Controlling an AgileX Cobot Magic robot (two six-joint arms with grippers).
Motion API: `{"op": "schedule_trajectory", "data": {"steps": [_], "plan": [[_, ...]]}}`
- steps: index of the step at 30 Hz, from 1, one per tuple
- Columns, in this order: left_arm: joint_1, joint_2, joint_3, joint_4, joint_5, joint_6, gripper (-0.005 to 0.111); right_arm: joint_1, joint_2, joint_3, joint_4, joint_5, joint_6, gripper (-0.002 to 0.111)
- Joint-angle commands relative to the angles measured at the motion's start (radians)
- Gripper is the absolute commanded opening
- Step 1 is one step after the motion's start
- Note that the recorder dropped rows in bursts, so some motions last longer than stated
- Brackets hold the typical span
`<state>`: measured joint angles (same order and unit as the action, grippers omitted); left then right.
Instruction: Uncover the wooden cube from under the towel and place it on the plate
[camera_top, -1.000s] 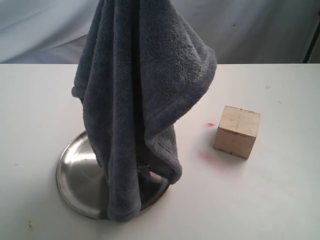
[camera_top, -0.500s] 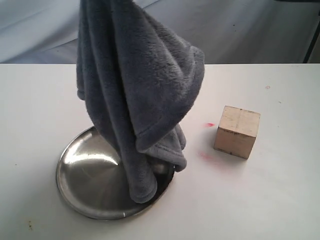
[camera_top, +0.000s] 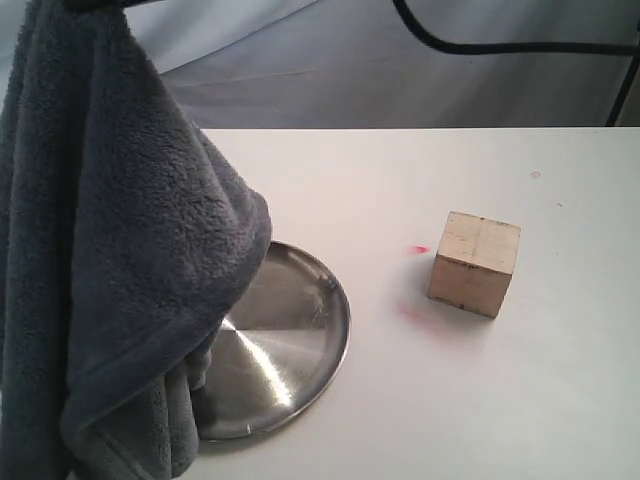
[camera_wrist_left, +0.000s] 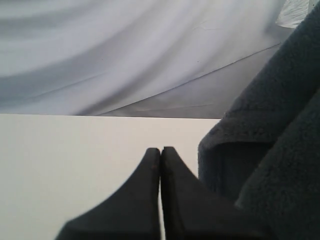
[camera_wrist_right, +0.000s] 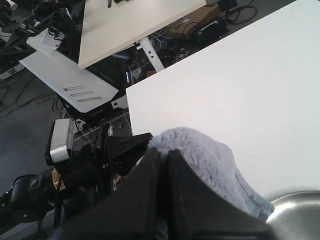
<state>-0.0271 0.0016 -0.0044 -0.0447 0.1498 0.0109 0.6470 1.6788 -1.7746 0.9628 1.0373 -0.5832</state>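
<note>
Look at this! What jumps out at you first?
A big fluffy grey towel dangles in the air at the left of the exterior view, pinched in the right gripper. Its lower folds hide part of the shiny plate, and the wooden cube sits uncovered on the table further right.

Setting: robotics lab or test workspace. A plain white table (camera_top: 560, 400) is being screened off by a draped grey fabric backdrop (camera_top: 400, 90). A second white table (camera_wrist_right: 135, 20) is being shown beyond it. Tangled cables (camera_wrist_right: 170, 37) and black electronics boxes (camera_wrist_right: 212, 32) are being kept on the floor beneath. A black cable (camera_top: 500, 47) is being hung overhead.
</note>
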Motion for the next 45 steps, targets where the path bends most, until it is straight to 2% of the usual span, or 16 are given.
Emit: {"op": "schedule_trajectory", "data": {"steps": [1, 4, 7, 11, 13, 18, 22, 28, 34, 45], "plan": [[-0.001, -0.002, 0.004, 0.001, -0.002, -0.001, 0.001, 0.001, -0.009, -0.008, 0.015, 0.024, -0.010, 0.000], [-0.001, -0.002, 0.004, 0.001, -0.002, -0.003, 0.001, 0.001, -0.026, -0.008, -0.035, -0.011, -0.010, 0.000], [-0.001, -0.002, 0.004, 0.001, -0.002, -0.003, 0.001, 0.001, -0.048, -0.028, -0.173, -0.107, -0.005, 0.000], [-0.001, -0.002, 0.004, 0.001, -0.002, -0.003, 0.001, -0.020, -0.033, -0.168, -0.417, -0.105, 0.144, 0.000], [-0.001, -0.002, 0.004, 0.001, -0.002, -0.003, 0.001, -0.045, -0.013, -0.258, -0.478, -0.084, 0.188, 0.000], [-0.001, -0.002, 0.004, 0.001, -0.002, -0.001, 0.001, -0.148, 0.062, -0.463, -0.474, 0.008, 0.234, 0.000], [-0.001, -0.002, 0.004, 0.001, -0.002, -0.001, 0.001, -0.216, 0.123, -0.550, -0.457, 0.039, 0.250, 0.000], [-0.001, -0.002, 0.004, 0.001, -0.002, -0.002, 0.001, -0.267, 0.202, -0.555, -0.415, 0.026, 0.248, 0.000], [-0.001, -0.002, 0.004, 0.001, -0.002, -0.002, 0.001, -0.267, 0.284, -0.555, -0.429, 0.015, 0.224, 0.000], [-0.001, -0.002, 0.004, 0.001, -0.002, -0.002, 0.001, -0.271, 0.291, -0.555, -0.493, -0.003, 0.192, 0.000]]}}
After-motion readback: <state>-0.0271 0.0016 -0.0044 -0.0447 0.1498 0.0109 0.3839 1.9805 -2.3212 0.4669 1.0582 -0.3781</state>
